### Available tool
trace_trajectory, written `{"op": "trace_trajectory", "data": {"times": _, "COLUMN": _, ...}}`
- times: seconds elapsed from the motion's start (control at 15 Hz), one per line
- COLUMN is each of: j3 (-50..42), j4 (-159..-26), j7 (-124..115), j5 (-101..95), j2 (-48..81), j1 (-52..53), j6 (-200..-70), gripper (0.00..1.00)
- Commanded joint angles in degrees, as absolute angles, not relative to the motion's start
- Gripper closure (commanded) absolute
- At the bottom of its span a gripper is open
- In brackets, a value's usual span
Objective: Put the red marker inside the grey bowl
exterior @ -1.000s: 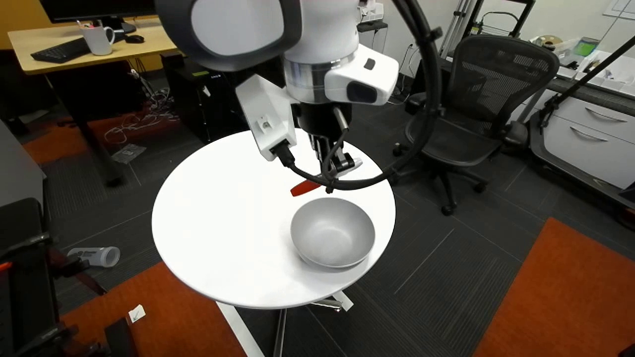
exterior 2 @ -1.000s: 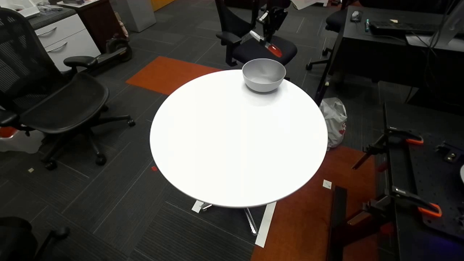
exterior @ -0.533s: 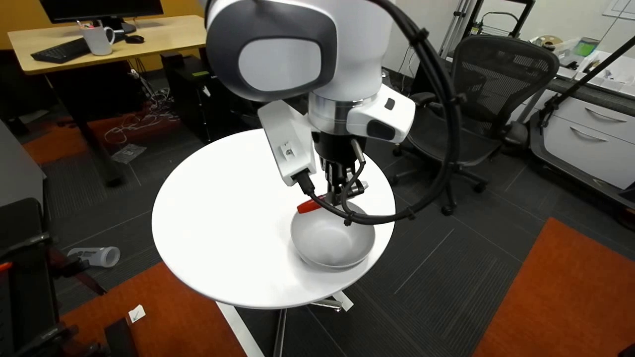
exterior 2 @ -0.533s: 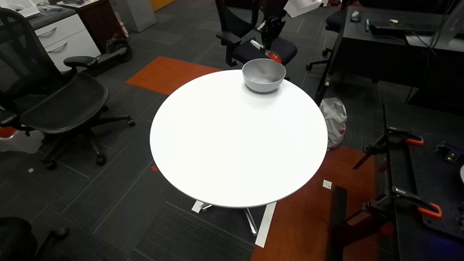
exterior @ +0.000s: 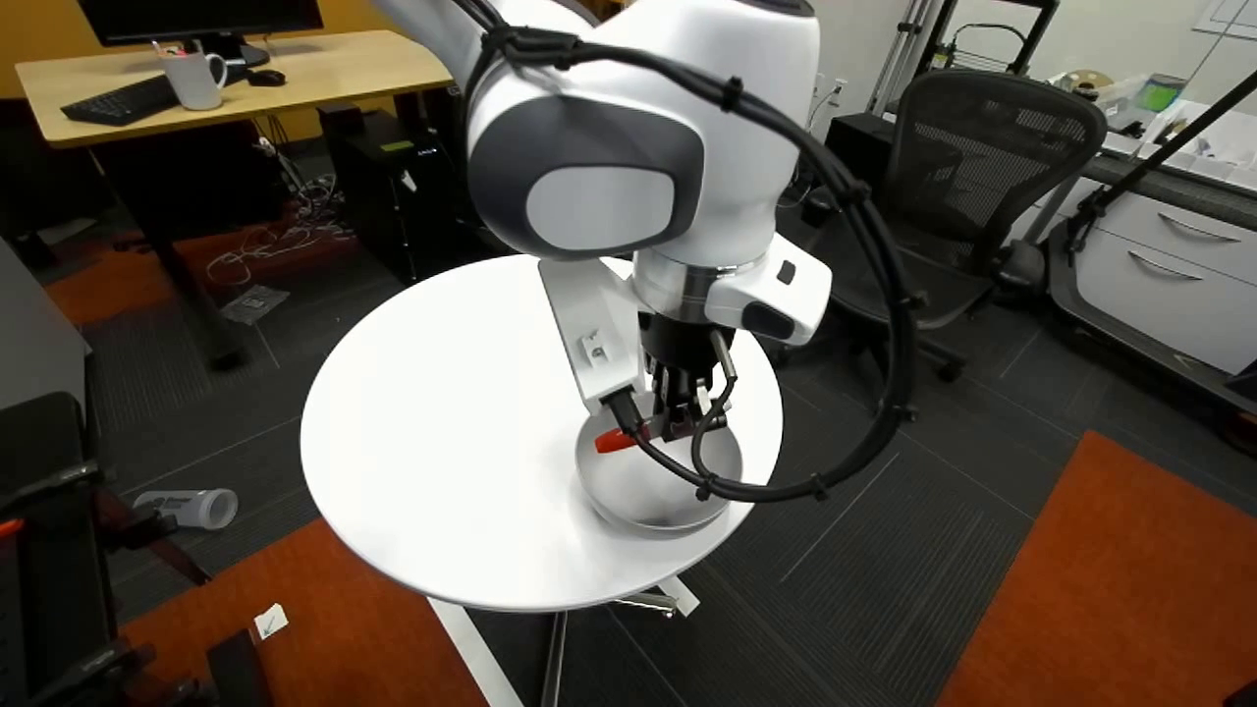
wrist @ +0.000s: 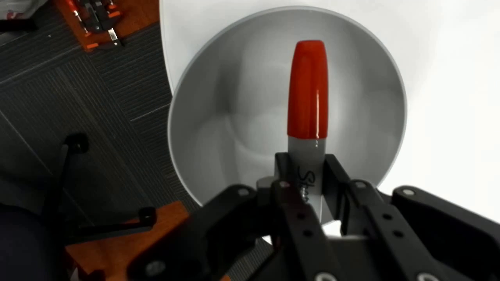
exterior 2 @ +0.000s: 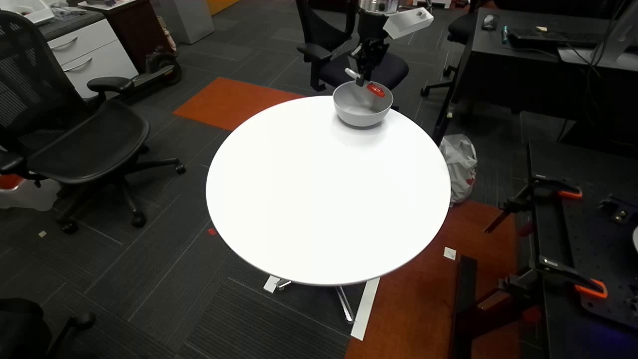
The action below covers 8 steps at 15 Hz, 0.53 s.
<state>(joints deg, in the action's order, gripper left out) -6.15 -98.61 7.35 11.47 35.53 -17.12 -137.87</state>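
Note:
The red marker [wrist: 308, 93] has a red cap and a whitish body with dark writing. My gripper [wrist: 306, 168] is shut on its whitish body, one finger on each side. The grey bowl [wrist: 250, 128] lies below the marker in the wrist view, with the red end over its inside. In both exterior views the red end of the marker [exterior: 616, 441] [exterior 2: 376, 90] overlaps the inside of the bowl [exterior: 638, 496] [exterior 2: 362, 117]. The whitish end sticks up by the rim. The gripper [exterior: 678, 432] [exterior 2: 364, 80] is partly hidden by its cable in an exterior view.
The bowl stands close to the edge of the round white table [exterior: 442, 442]. A thick black cable [exterior: 776, 491] loops from the arm in front of the bowl. A black office chair [exterior 2: 369, 65] stands beyond the table.
The gripper has come down with the marker still held, from above and behind the bowl to over it. The red end has gone from above the rim to within the bowl's outline.

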Motion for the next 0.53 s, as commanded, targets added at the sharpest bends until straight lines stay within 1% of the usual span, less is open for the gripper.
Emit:
{"op": "trace_trajectory", "data": {"times": 0.0, "j3": -5.1, "j4": -94.5, "j7": 6.4, "j5": 12.8, "j2": 38.6, "j1": -18.4, "j6": -135.1, "gripper": 0.94}}
{"op": "trace_trajectory", "data": {"times": 0.2, "j3": -4.8, "j4": -92.7, "j7": 6.2, "j5": 13.1, "j2": 40.2, "j1": -18.8, "j6": -134.8, "gripper": 0.94}}
{"op": "trace_trajectory", "data": {"times": 0.27, "j3": -4.8, "j4": -92.2, "j7": 6.1, "j5": 13.1, "j2": 40.5, "j1": -18.9, "j6": -134.5, "gripper": 0.51}}
{"op": "trace_trajectory", "data": {"times": 0.33, "j3": -4.8, "j4": -91.7, "j7": 6.1, "j5": 13.1, "j2": 40.9, "j1": -18.9, "j6": -134.3, "gripper": 0.49}}
{"op": "trace_trajectory", "data": {"times": 0.47, "j3": -4.8, "j4": -90.8, "j7": 5.8, "j5": 13.1, "j2": 41.4, "j1": -19.0, "j6": -133.6, "gripper": 0.37}}
